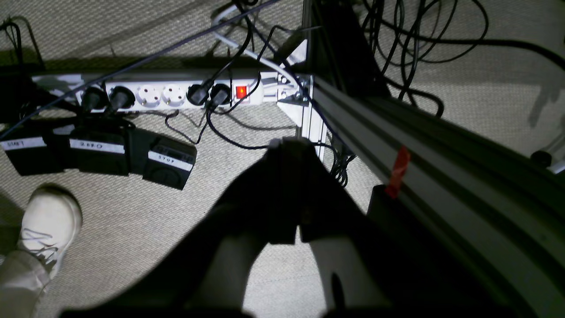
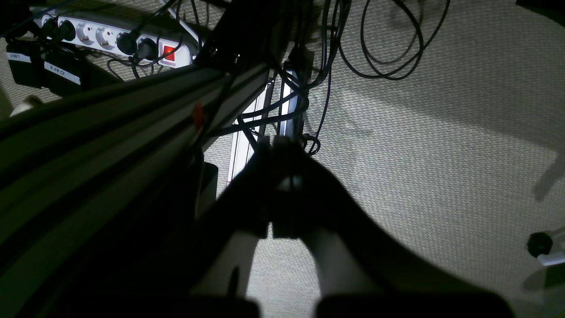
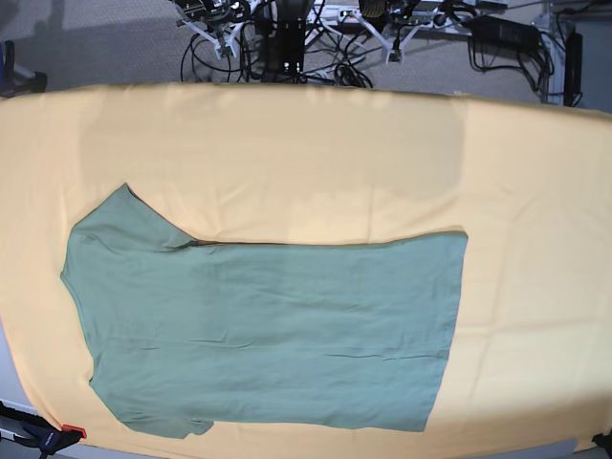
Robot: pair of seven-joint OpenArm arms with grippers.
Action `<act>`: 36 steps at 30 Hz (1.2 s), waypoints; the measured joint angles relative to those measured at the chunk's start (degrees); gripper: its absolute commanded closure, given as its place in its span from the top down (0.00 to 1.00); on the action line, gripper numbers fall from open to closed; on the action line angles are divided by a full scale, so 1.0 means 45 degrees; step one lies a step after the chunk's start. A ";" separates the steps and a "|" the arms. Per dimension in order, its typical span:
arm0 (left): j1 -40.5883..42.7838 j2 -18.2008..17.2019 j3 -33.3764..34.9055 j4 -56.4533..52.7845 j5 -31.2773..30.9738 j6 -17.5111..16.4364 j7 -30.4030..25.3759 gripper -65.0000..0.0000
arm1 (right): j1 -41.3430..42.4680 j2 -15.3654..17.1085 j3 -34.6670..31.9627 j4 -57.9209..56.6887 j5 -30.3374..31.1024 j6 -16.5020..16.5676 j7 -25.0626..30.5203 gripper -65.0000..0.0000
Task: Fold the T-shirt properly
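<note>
1. One garment on my base view: the T-shirt [image 3: 268, 335], sage green, lies flat on the yellow-orange cloth [image 3: 316, 153]; its hem edge faces the view's right, its sleeve and shoulder end the left.
2. Around the T-shirt I see open cloth beyond its far edge and beyond the hem; its near edge runs close to the cloth's near border, and the left sleeve sits close to the cloth's left border.
3. Neither arm shows over the T-shirt in the base view.
4. My left gripper [image 1: 293, 145] hangs off the table, pointing at the carpet [image 1: 132, 229], its fingers pressed together on nothing; below it I see a white power strip [image 1: 176, 93], labelled black boxes [image 1: 99, 152], a metal frame rail [image 1: 441, 185] and someone's white shoe [image 1: 50, 221].
5. My right gripper [image 2: 280, 143] likewise points at the carpet beside the rail, tips meeting, empty; loose black cables [image 2: 388, 44] lie beyond it.
</note>
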 measured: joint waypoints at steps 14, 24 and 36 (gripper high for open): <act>0.0010 -0.0078 0.0000 0.0000 0.0000 0.0000 0.0107 0.00 | 0.0000 -0.0005 0.0000 0.0000 -0.0005 0.0000 0.0000 0.00; 0.0010 -0.0146 0.0000 0.0000 0.0000 -0.0010 0.0267 0.00 | 0.0000 0.0000 0.0000 0.0010 -0.0913 0.0000 0.0000 0.00; 0.1360 -0.0588 0.0000 0.2832 -0.0228 -0.0015 0.2011 0.00 | -0.1151 0.0675 -0.0019 0.2229 -0.0913 0.0000 -0.1093 0.00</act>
